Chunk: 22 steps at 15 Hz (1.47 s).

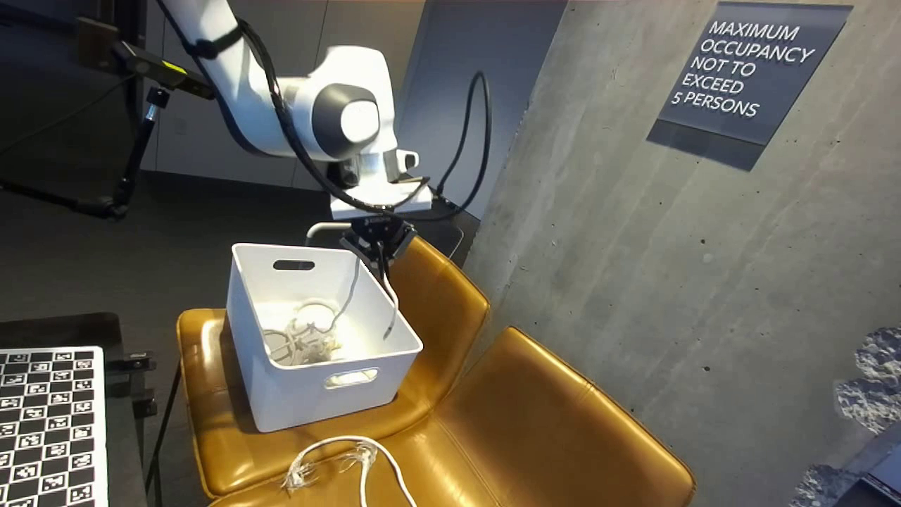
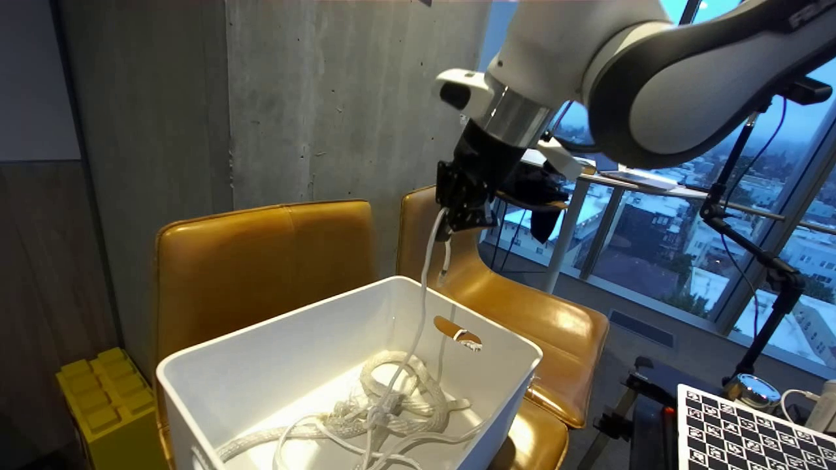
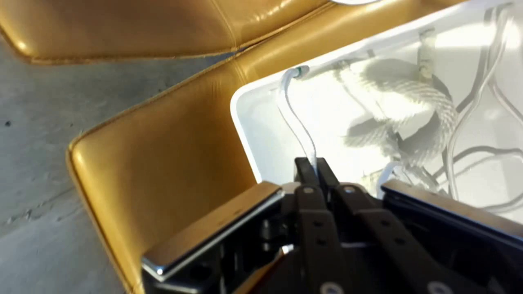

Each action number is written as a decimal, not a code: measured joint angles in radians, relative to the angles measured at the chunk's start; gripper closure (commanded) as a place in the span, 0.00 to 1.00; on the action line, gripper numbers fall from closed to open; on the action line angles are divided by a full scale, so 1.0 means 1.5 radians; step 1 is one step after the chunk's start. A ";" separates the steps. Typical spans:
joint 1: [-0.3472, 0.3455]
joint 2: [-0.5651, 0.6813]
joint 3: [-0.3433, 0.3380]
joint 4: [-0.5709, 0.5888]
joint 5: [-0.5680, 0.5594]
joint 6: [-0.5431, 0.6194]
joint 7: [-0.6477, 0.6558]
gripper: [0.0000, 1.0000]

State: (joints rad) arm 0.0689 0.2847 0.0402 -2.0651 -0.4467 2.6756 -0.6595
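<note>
My gripper (image 3: 314, 165) is shut on a thin white rope (image 3: 296, 122), pinched between the black fingertips. One capped end of this rope sticks out past the fingers in the wrist view. From the gripper (image 2: 444, 230), the long part of the white rope (image 2: 423, 281) runs down into a white bin (image 2: 294, 359), while the short end hangs free. More pale ropes (image 2: 428, 391), thick and thin, lie tangled on the bin's floor. In an exterior view the gripper (image 1: 383, 267) hangs above the rim of the bin (image 1: 281, 398), over one side.
The bin stands on a tan leather chair (image 1: 204, 408), beside another tan chair (image 1: 563, 422). A frayed white rope (image 1: 338, 439) lies in front of the bin. Nearby are a patterned board (image 1: 53, 422), a concrete wall (image 1: 598, 211) and a yellow block (image 2: 117, 418).
</note>
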 measured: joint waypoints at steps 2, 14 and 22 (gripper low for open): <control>0.026 -0.060 0.017 -0.032 -0.001 -0.005 0.040 0.71; -0.017 -0.142 0.022 -0.149 0.090 -0.002 0.069 0.00; -0.108 -0.043 -0.046 -0.129 0.091 0.011 -0.022 0.00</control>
State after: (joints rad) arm -0.0923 0.2208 -0.0288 -2.2583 -0.3097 2.6925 -0.6925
